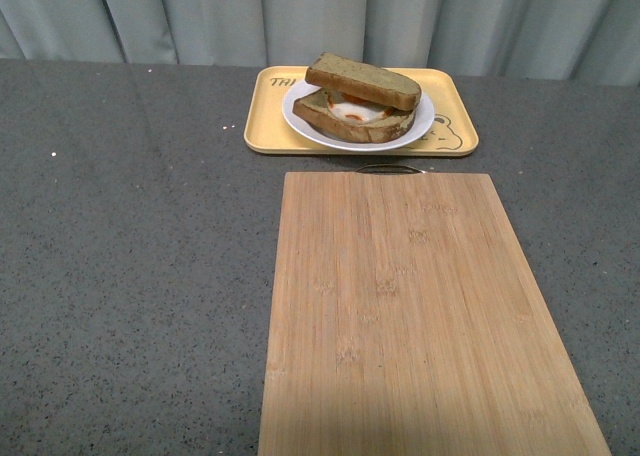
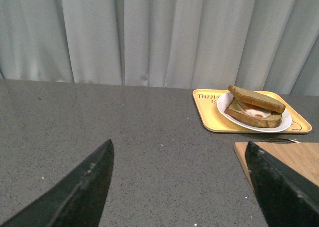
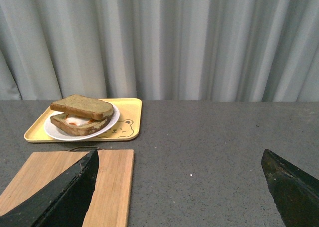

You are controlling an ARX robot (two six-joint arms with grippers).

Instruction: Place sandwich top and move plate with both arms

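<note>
While neither arm appears in front view, both wrist views show black fingertips at the lower frame edges. Left gripper [image 2: 179,187]: jaws wide apart, nothing between, hovering over dark grey speckled table [image 1: 130,276], pointing toward far curtain [image 2: 149,33]. Right gripper [image 3: 179,187]: jaws likewise spread, empty, one finger [image 3: 65,197] over the near part of bamboo cutting board [image 1: 420,316], other finger over bare table. Both held high, roughly level, well back from the food.

Sandwich top [image 1: 363,80] lying on the lower slice with fried egg [image 1: 352,116], tilted slightly and offset, egg white and a bit of orange peeking out at the front. Stack sits on white plate [image 1: 420,131]. Plate resting on yellow bear-print tray [image 1: 262,126] at far side of table, close to curtain. Cutting board lying flat, just in front of tray, metal handle loop [image 1: 390,169] at its far edge, near tray rim; cannot tell if touching. Board surface bare.
</note>
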